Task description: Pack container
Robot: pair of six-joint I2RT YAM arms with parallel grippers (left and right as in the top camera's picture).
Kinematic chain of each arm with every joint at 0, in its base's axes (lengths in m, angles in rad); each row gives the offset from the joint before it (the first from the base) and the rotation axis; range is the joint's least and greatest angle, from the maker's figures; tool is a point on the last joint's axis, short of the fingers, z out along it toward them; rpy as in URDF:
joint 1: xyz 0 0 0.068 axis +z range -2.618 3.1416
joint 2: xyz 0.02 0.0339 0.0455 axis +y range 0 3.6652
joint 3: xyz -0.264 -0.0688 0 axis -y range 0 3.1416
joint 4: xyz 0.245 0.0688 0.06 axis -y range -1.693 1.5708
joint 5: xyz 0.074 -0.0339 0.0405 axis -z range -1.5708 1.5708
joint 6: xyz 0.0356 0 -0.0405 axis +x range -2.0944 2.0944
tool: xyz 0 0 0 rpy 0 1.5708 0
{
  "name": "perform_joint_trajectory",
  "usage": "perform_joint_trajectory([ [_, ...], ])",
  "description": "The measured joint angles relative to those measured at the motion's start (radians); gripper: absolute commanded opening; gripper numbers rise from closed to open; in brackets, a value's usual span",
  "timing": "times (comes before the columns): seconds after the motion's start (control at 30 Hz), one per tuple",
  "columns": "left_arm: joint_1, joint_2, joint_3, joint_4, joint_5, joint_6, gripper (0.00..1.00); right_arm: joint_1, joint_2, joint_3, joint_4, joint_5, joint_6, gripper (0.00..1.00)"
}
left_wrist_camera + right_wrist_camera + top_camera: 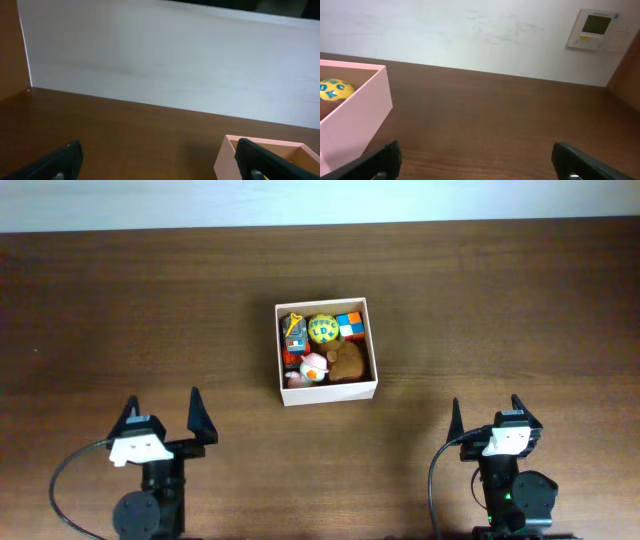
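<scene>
Container [330, 391] at frame centre, packed with small toys [322, 330]; we see left gripper [163, 400] and right gripper [485, 405] along the bottom edge, fingers wide, holding nothing.

Container [330, 391]: white walls, pinkish in wrist views. Table [500, 310]: dark brown wood grain. Ball [323, 329]: yellow, blue letters. Cube [349, 324]: multicoloured squares. Rounded toy [348, 362]: brown. Wall [175, 60]: off-white.

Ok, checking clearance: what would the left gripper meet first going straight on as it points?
Probably nothing on the table: the left gripper aims past the container, which sits to its right. Beyond is the pale wall.
</scene>
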Motion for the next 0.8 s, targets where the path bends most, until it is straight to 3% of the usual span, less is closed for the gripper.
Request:
perform_joint_trajectory([
  [0.57,0.000,-0.116,-0.155,0.051,0.003,0.000,0.99,0.000,0.000,0.000,0.000,0.000,-0.001,0.99],
  [0.8,0.000,-0.117,-0.161,-0.033,0.003,0.000,0.99,0.000,0.000,0.000,0.000,0.000,0.000,0.99],
])
